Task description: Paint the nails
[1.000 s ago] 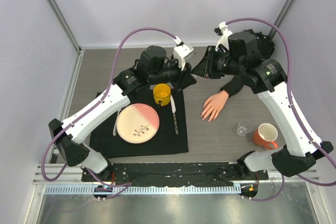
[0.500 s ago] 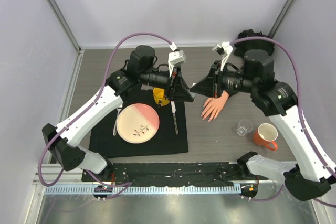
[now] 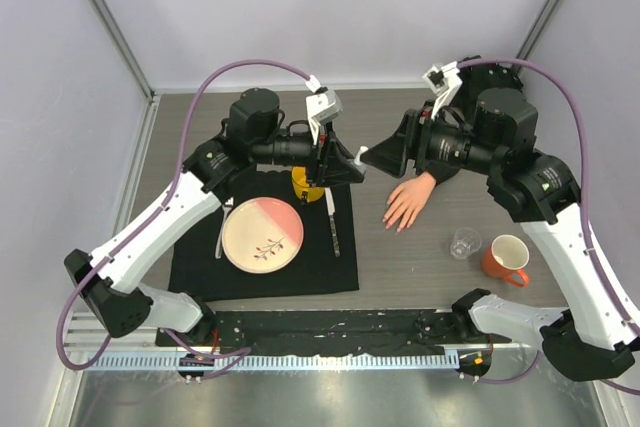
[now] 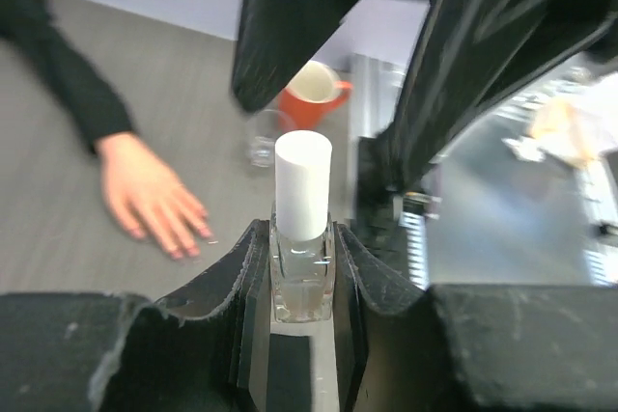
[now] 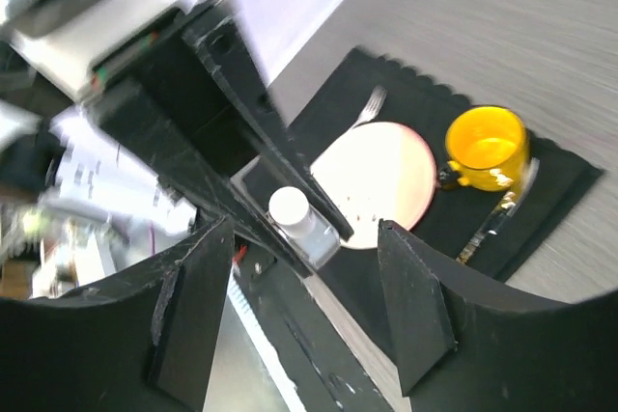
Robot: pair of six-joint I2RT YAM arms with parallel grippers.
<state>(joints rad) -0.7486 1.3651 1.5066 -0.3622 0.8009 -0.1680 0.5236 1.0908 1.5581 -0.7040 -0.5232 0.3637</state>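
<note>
Top view: both arms have swung in from the near side. The left gripper [image 3: 348, 163] and right gripper [image 3: 372, 157] now meet nose to nose over the mat [image 3: 270, 277]. The hand [image 3: 410, 197] lies beside them, its nails [image 3: 396, 224] pointing nearward.

Left wrist: the jaws clamp the capped bottle [image 4: 302, 272].

Right wrist: the jaws, just parted, face the cap [image 5: 288, 206], so uncapping looks next.

Grey table [image 3: 420, 262], pale walls [image 3: 300, 7].

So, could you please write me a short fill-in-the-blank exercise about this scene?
The left end effector is shut on a small clear bottle with a ____ cap. The right end effector faces that bottle with its jaws ____. The mug on the black mat is ____. The clear glass stands beside an ____ cup.
Missing words: white; open; yellow; orange.
</note>
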